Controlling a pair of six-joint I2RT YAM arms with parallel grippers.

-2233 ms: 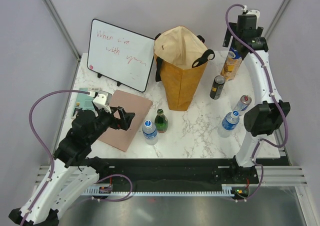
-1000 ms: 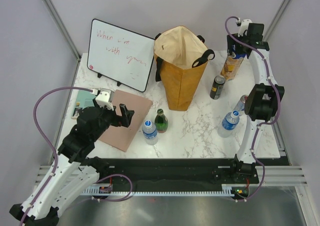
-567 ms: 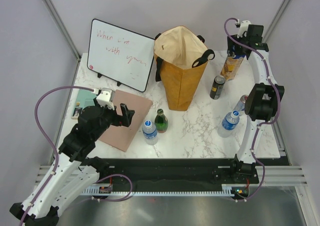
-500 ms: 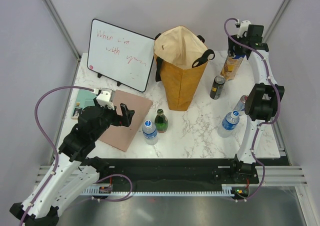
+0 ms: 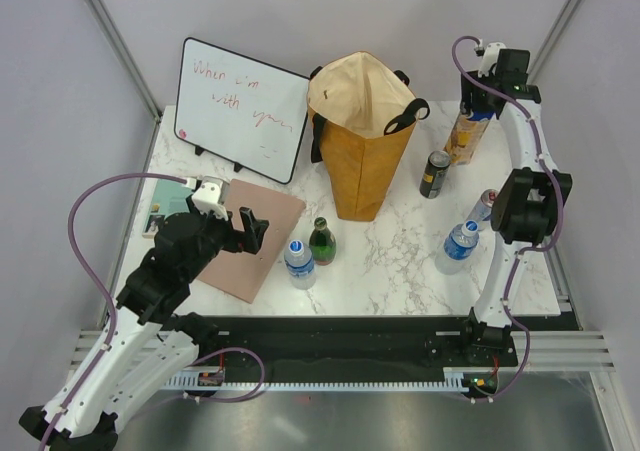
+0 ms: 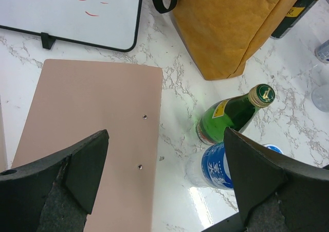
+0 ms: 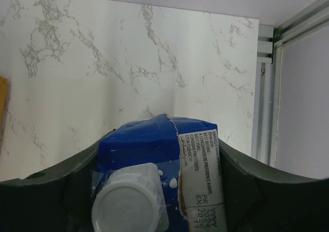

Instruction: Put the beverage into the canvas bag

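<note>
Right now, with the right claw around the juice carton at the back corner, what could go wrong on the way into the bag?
1. The carton nearly fills the right claw, which sits high, near its cap; it could slip or swing.
2. The black can stands between the carton and the canvas bag; a low carry may knock it.
3. A black strap lies across the bag's rim on the carton's side and could snag it.

Two bottles (image 5: 309, 252) stand before the canvas bag (image 5: 358, 166) — whiteboard (image 5: 240, 106) left.
</note>
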